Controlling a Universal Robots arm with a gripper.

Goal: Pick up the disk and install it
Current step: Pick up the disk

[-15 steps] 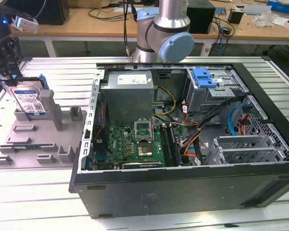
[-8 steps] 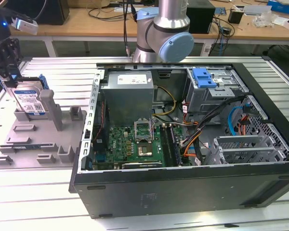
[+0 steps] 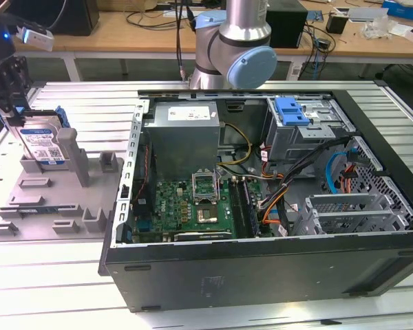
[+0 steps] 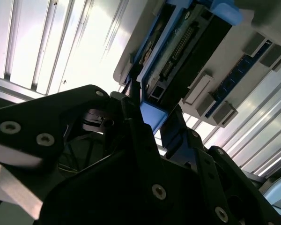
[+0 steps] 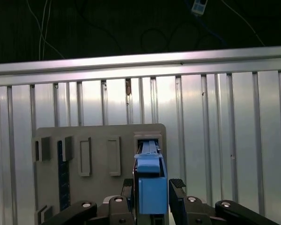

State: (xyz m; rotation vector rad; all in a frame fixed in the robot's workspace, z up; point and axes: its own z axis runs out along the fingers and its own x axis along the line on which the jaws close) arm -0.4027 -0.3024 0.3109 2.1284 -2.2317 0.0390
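Over the grey tray (image 5: 98, 140), fingers (image 5: 177, 188) tight on the disk (image 5: 152, 192), its near end hidden between them.

- A ribbed aluminium bench (image 3: 62, 289) spans the near scene, and its slats catch bright glare.
- A wooden desk (image 3: 124, 31) on white legs (image 3: 72, 67) runs along the far side.
- Loose cables (image 3: 151, 17) and a black box (image 3: 287, 20) lie on the desk.
- The floor (image 3: 124, 69) under the desk is dark.
- A blue box (image 3: 403, 8) sits at the exterior view's far right.
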